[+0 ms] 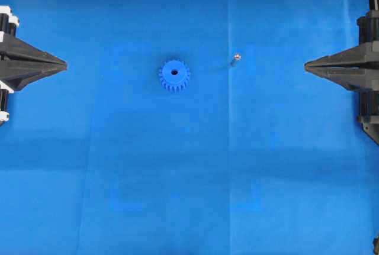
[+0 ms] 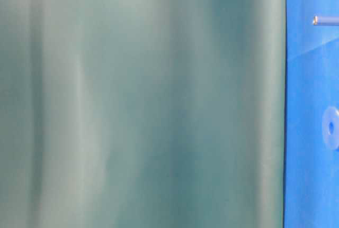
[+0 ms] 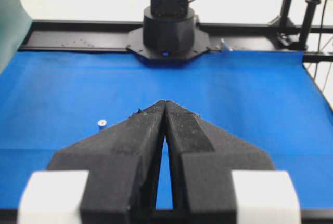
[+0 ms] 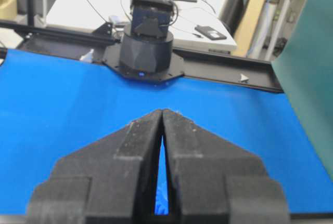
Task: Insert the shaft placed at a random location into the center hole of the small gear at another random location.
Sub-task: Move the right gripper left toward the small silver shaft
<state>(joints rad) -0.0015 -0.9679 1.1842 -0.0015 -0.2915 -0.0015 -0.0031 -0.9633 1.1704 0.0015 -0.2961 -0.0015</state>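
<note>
The small gear (image 1: 174,77) lies flat on the blue mat a little left of the middle, its dark center hole (image 1: 174,72) facing up. The shaft (image 1: 236,58) stands on end to the right of the gear, clear of it. It also shows in the left wrist view (image 3: 102,123) as a small shiny-topped pin left of my fingers. My left gripper (image 1: 64,64) is shut and empty at the left edge. My right gripper (image 1: 307,65) is shut and empty at the right edge. The table-level view shows the shaft (image 2: 326,20) and the blurred gear (image 2: 331,127) at its right edge.
The blue mat (image 1: 189,178) covers the table. A green backdrop (image 2: 143,101) fills most of the table-level view. The right arm's base (image 3: 169,26) stands at the far side in the left wrist view; the left arm's base (image 4: 148,42) does so in the right wrist view.
</note>
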